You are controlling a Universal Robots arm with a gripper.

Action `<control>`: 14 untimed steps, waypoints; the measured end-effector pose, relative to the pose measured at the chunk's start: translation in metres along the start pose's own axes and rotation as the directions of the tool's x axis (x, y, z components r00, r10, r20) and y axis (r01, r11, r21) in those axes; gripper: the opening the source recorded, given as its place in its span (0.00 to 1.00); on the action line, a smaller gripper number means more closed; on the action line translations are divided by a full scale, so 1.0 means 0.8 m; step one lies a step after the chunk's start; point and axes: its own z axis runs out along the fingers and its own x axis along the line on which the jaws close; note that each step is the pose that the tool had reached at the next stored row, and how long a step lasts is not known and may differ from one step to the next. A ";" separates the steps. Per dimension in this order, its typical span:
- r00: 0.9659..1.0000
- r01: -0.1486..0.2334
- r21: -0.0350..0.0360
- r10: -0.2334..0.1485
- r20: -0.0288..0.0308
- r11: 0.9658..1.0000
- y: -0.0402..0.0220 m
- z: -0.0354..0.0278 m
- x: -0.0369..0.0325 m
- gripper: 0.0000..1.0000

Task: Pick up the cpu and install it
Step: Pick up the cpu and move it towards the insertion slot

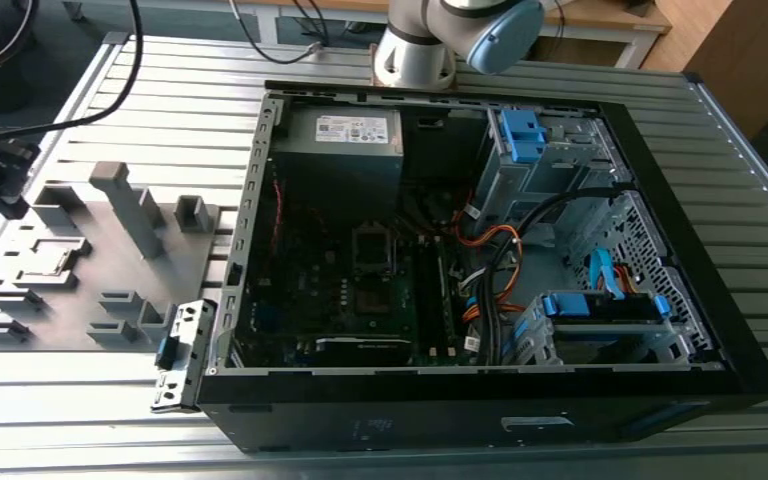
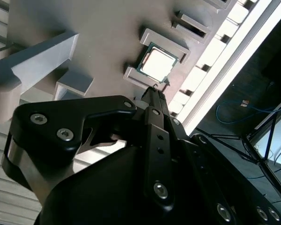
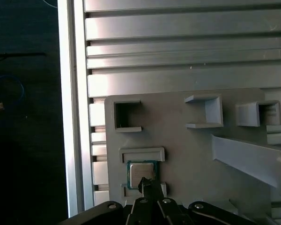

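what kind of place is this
Probably a robotics lab bench for computer assembly: an open computer case lies on a slatted metal table, a grey parts tray beside it holds the cpu, and a robot arm stands behind the case.

Glossy metal cpu (image 3: 141, 172) top, matt grey plastic fixture (image 3: 187, 154), ribbed bare-metal table (image 3: 178, 47).

In the first wrist view, the edge of the cpu (image 3: 140, 169) nearest the gripper (image 3: 147, 183) is covered by the gripper's tip, and the gripper's body is cut off by the picture's edge. In the second wrist view, much of the fixture plate (image 2: 107, 42) beneath the gripper is hidden.
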 end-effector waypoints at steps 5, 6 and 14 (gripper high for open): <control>1.000 0.000 0.000 0.000 0.000 1.000 -0.0005 0.0107 0.0032 0.11; 1.000 0.000 0.000 0.000 0.000 1.000 -0.0007 0.0130 0.0042 0.11; 1.000 0.000 0.000 0.000 0.000 1.000 -0.0027 0.0311 0.0114 0.11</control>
